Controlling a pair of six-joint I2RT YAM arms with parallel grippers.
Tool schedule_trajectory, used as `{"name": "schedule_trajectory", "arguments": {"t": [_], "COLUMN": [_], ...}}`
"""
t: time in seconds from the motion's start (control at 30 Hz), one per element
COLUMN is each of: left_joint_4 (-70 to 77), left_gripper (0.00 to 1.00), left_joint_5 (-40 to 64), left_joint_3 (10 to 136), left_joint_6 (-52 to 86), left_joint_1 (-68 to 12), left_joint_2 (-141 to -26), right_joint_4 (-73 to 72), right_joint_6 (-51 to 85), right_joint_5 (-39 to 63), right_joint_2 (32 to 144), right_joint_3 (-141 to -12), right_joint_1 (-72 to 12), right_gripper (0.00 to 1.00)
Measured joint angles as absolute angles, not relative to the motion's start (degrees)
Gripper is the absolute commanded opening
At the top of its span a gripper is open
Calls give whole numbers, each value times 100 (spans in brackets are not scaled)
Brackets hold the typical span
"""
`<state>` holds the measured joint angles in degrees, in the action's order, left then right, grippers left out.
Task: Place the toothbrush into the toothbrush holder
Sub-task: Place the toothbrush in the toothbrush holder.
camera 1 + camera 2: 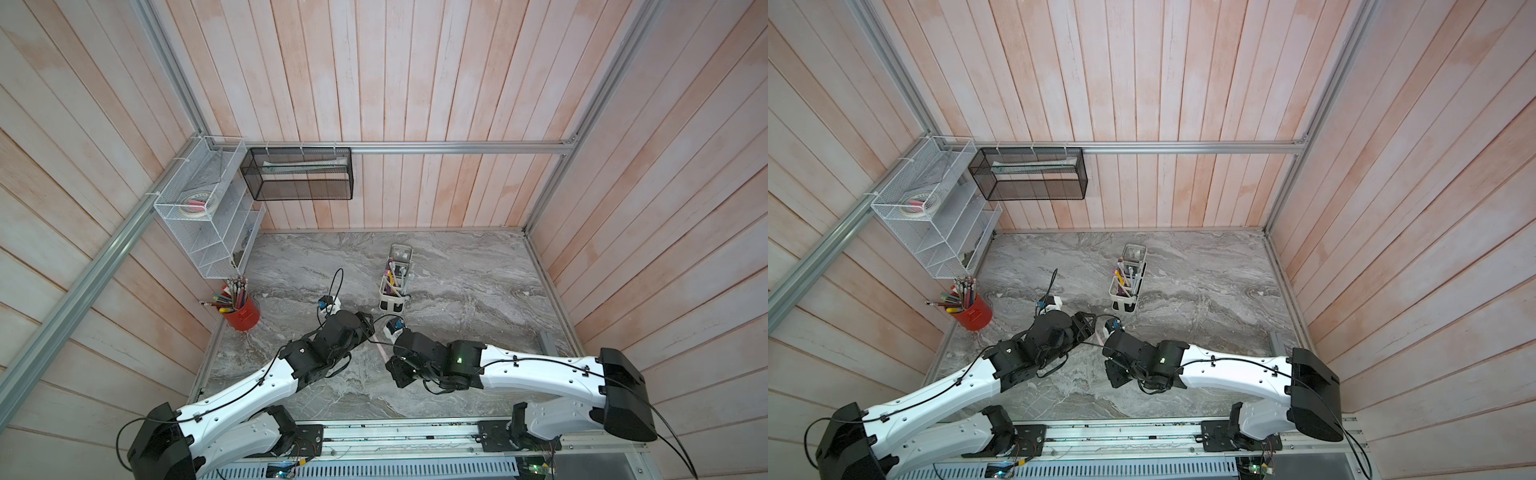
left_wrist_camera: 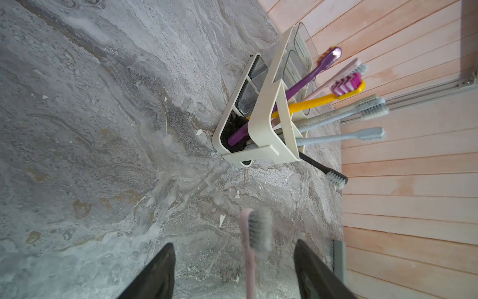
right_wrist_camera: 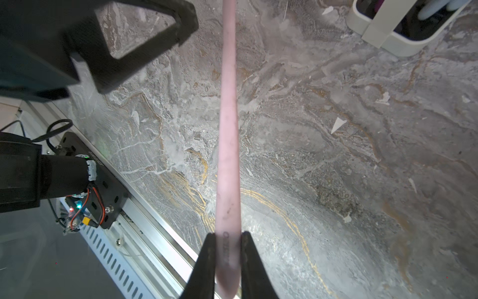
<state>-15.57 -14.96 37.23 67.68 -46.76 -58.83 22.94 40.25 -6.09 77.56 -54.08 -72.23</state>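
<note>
The grey marbled surface carries the toothbrush holder upright ahead of the left fingers, a red pen cup well to their left, and scattered white flecks.

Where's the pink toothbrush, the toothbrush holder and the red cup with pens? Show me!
pink toothbrush (image 3: 227,129): right wrist view, on the middle of its handle.
toothbrush holder (image 2: 260,124): left wrist view, on its cream side wall.
red cup (image 1: 244,319): in a top view, on its red side.

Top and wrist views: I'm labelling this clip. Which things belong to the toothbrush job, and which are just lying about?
Job: pink toothbrush, toothbrush holder, right gripper, left gripper.
Lying about: red pen cup, white wire-mesh rack, black mesh basket.
</note>
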Motion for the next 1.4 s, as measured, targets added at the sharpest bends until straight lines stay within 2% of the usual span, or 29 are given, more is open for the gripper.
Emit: {"name": "schedule_trajectory", "arguments": {"t": [0.2,0.27,0.43,0.5,0.67,0.77,1.13,1.4], "left_joint_4": [-1286,-1232,-1100,-1031,-899,-886,-827,-819], "left_gripper": [58,51,39,31,27,18,11,0], "left_joint_5": [-1406,-1391,-1372,-1347,-1243,-1225,-1247,-1249], "left_joint_3": [3649,3647,3634,3586,3398,3380,3380,3380], "left_joint_6": [7063,7133,7249,7286,7347,7365,7360,7319], "left_joint_1": [-4676,-4676,-4676,-4676,-4676,-4674,-4663,-4663], "left_joint_2": [-5885,-5883,-5881,-5881,-5874,-5872,-5813,-5813], "right_joint_4": [2202,2182,2145,2123,2080,2060,1957,1905], "right_joint_6": [4025,4025,4040,4045,4045,4045,4049,4069], "right_joint_5": [-582,-580,-589,-587,-585,-580,-495,-482], "right_joint_2": [7734,7734,7708,7653,7607,7607,7607,7607], "right_joint_3": [-5408,-5408,-5408,-5406,-5408,-5406,-5404,-5374], "right_joint_1": [-7242,-7258,-7273,-7273,-7273,-7273,-7273,-7273], "right_gripper": [3,3,3,3,2,2,2,2]}}
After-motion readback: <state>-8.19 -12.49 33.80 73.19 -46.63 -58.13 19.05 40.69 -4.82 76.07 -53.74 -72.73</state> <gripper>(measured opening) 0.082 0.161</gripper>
